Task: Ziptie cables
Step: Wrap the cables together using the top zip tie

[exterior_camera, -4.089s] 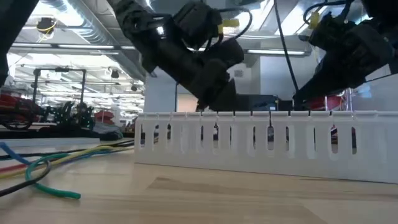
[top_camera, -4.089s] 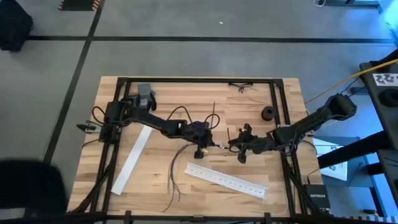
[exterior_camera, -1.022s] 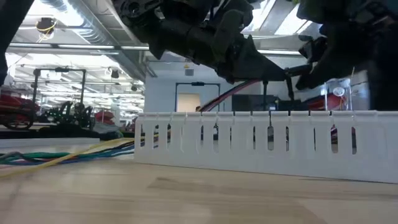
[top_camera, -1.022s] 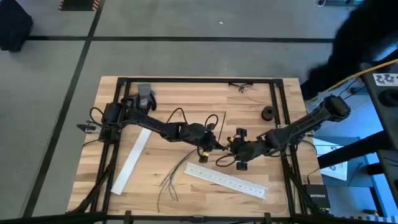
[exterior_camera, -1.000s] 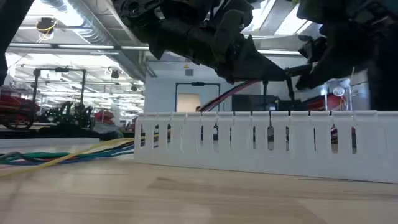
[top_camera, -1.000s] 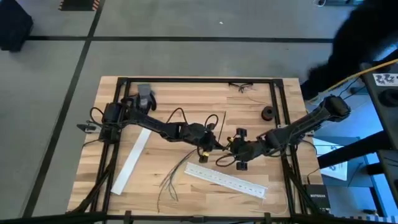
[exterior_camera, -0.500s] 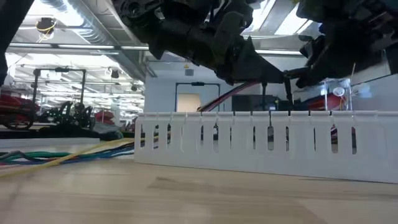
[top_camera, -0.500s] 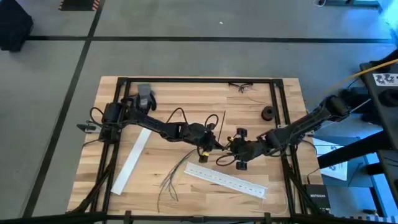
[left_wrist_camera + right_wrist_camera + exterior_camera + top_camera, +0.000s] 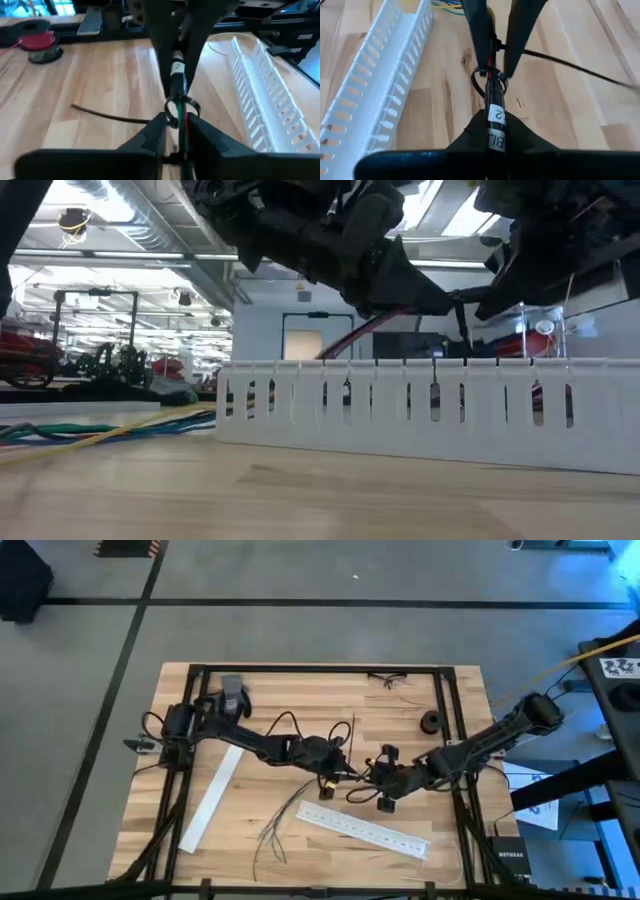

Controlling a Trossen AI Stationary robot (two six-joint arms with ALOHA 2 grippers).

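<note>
Both grippers' fingers (image 9: pixel 155 137) (image 9: pixel 517 132) clamp the cables (image 9: pixel 492 95) mid-table.

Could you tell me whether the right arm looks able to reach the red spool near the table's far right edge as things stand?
Probably not yet. The spool lies uncovered close to the right arm, but the right gripper is shut on the cables, which the left gripper also holds, so it would have to let go first.
</note>
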